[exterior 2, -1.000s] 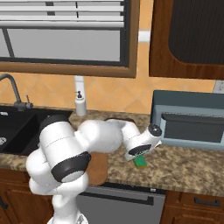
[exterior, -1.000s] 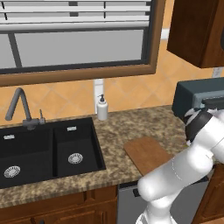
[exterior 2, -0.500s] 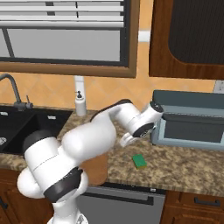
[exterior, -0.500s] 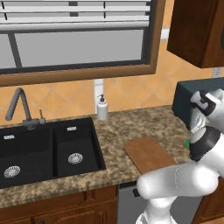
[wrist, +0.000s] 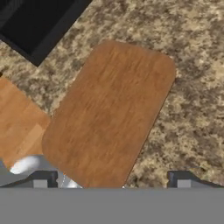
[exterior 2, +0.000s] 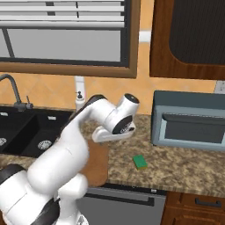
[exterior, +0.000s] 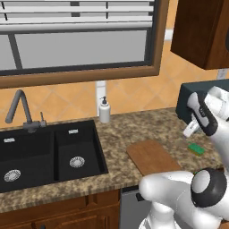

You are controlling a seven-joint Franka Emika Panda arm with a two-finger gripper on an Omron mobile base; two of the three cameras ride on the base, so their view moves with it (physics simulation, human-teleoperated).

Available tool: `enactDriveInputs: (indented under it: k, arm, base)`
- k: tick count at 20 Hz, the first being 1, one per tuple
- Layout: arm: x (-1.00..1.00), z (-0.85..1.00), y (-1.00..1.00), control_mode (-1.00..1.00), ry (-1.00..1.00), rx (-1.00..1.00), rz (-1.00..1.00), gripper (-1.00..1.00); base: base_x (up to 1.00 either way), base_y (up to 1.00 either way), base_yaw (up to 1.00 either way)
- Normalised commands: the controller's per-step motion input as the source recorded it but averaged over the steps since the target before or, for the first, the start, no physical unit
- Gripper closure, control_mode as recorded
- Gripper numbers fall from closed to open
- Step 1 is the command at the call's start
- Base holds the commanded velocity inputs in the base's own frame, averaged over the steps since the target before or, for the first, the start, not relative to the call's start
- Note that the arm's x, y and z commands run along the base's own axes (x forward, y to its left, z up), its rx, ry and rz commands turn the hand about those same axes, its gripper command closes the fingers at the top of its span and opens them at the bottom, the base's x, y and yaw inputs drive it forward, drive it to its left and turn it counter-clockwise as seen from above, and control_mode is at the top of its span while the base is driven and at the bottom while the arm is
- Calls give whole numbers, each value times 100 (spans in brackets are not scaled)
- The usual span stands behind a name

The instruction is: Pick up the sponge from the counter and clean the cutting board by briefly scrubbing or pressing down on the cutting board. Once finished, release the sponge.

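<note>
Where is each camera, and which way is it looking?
Left base view: behind the arm, left side, looking down over the sink and cutting board; arm at lower right.
Right base view: behind, right side; arm at lower left.
Hand view: looks down at the board; finger tips at bottom.
Both base views share the sponge.

The arm blocks the near end of the cutting board [exterior 2: 97, 163] in the right base view. The hand view cuts off the sink [wrist: 37, 24] at its top-left edge, and the fingertips [wrist: 43, 178] barely poke above the bottom.
</note>
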Motion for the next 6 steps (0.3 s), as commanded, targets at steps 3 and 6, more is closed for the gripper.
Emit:
enactDriveInputs:
  k: [3, 6]
  arm:
    - [-73, 88, 50, -100, -4, 0, -20, -100]
    - [-72, 98, 20, -100, -9, 0, -13, -100]
  base:
    - [0, 0, 0]
    - [0, 0, 0]
